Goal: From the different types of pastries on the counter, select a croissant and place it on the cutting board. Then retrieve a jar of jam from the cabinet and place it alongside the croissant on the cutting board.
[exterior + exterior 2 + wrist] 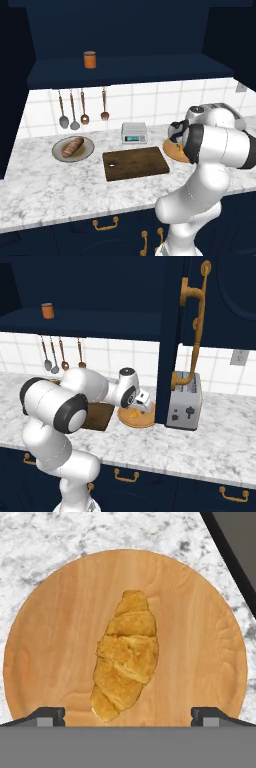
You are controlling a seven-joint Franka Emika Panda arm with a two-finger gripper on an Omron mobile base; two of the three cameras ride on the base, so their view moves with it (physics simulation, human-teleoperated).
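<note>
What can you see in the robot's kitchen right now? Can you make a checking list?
Surface: white-grey marbled counter, unbroken.
Job's things: croissant lies on a round wooden plate; cutting board bare; jar of jam upright on the cabinet shelf.
Clutter: brown loaf pastry on a grey plate, kitchen scale, toaster, hanging utensils.
Grippers: gripper open, above the croissant, holding nothing.
Cables: nothing seen.
Surroundings: white tiled wall, navy drawers with gold handles.

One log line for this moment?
gripper: open, above croissant | croissant: on round wooden plate | cutting board: bare | jar of jam: on cabinet shelf
</note>
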